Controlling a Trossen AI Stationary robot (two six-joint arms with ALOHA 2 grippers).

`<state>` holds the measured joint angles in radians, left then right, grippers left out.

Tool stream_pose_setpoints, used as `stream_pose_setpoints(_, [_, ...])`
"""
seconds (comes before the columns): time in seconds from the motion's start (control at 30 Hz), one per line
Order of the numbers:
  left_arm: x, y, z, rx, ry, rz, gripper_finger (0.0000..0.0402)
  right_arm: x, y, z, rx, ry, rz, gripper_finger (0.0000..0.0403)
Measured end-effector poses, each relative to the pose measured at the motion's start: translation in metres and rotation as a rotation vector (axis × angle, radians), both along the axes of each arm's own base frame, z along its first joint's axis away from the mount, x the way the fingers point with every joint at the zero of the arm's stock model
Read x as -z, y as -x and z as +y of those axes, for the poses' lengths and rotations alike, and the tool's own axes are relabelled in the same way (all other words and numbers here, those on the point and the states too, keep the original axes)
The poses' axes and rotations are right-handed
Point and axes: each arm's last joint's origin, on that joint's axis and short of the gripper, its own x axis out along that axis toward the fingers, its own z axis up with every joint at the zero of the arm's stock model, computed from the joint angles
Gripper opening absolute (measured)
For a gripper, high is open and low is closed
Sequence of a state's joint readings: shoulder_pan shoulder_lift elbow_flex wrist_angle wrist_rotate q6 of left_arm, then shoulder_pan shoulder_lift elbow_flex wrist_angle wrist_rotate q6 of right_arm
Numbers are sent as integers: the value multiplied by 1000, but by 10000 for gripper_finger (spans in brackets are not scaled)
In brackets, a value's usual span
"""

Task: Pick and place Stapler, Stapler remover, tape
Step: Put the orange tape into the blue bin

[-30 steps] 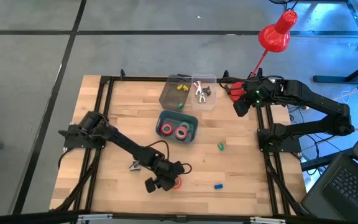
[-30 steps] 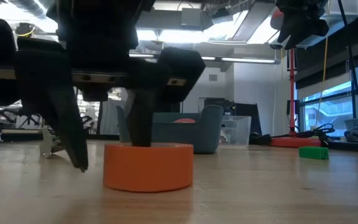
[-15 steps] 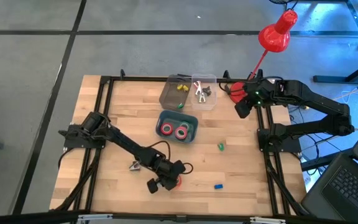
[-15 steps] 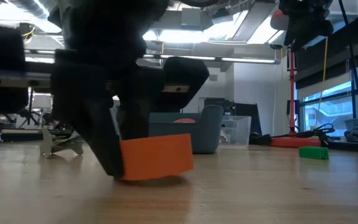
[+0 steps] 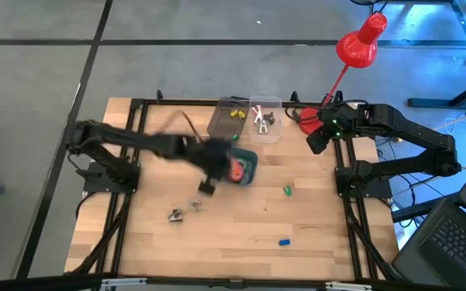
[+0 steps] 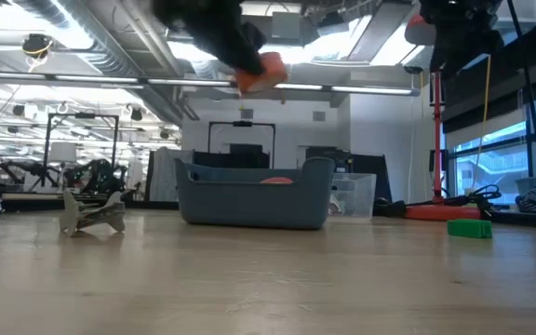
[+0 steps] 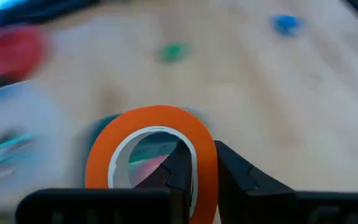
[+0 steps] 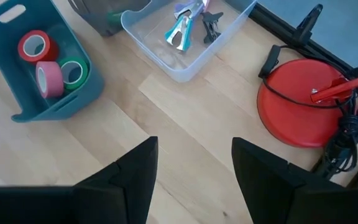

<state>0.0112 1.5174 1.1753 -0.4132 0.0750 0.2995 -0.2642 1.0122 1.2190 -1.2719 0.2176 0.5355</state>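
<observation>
My left gripper is shut on an orange tape roll and hangs high above the teal bin in the middle of the table. The roll shows well above the bin in the low view. Red, pink and green tape rolls lie inside the bin. A metal stapler remover rests on the table near the left front. Others lie in a clear tray. I cannot make out the stapler. My right gripper waits open, raised at the far right. My left gripper pinches the wall of the orange ring. One finger is inside the roll's hollow and the other finger is outside. The fingers slant downward. The roll is lifted clear of the table and the bin, and tilted.
A grey container stands beside the clear tray at the far edge. A green block and a blue block lie on the right half of the table. A red lamp's base sits near my right gripper.
My left gripper has shut on the orange roll's wall, one finger inside the ring, and tipped the roll up. It has then swung quickly up and toward the table's far edge. The roll is now lifted clear, above the teal bin.
</observation>
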Motion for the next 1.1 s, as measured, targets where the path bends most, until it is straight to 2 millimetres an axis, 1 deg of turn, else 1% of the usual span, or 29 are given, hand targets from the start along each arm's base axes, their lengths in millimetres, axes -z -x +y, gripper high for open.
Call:
stream_pose_setpoints(0.07, [-7,3,36,-89,-19,4,34,0,-1,0,2,2,-11,207])
stream_pose_setpoints(0.13, [-8,6,72,-160,-52,46,34,-1,-2,-1,0,7,-25,207])
stream_pose_setpoints(0.23, [-13,1,126,-249,-45,55,34,-2,-3,-1,-1,12,-42,207])
stream_pose_setpoints(0.33, [-1,-7,175,-308,6,133,34,-2,-4,-1,0,11,-43,207])
stream_pose_setpoints(0.4, [6,-12,201,-340,34,201,34,-2,-3,-1,4,9,-41,207])
stream_pose_setpoints(0.43, [4,-16,210,-354,41,212,34,-2,-3,-1,6,7,-40,207])
stream_pose_setpoints(0.5, [-2,-23,217,-356,55,222,34,-2,-3,-1,6,7,-40,207])
stream_pose_setpoints(0.57, [-8,-29,215,-313,67,232,34,-2,-3,-1,1,9,-36,207])
stream_pose_setpoints(0.63, [-13,-31,202,-243,97,253,34,-2,-3,-1,-10,14,-31,207])
stream_pose_setpoints(0.67, [-18,-31,194,-211,115,254,34,-2,-3,-1,-13,16,-27,207])
stream_pose_setpoints(0.77, [-31,-30,157,-103,156,297,34,-2,-2,-1,-12,27,-22,207])
stream_pose_setpoints(0.83, [-33,-33,134,-33,165,330,34,-2,-2,-2,-3,59,-11,207])
stream_pose_setpoints(0.9, [-29,-37,112,30,192,373,34,-2,-2,-2,-7,77,-2,207])
stream_pose_setpoints(0.97, [-20,-44,89,100,201,376,34,-2,-2,-3,-8,79,-1,207])
stream_pose_setpoints(1.03, [1,-46,70,150,202,417,34,-2,-2,-2,-9,77,2,207])
stream_pose_setpoints(1.1, [24,-46,56,165,221,467,34,-2,-1,-2,-8,75,4,207])
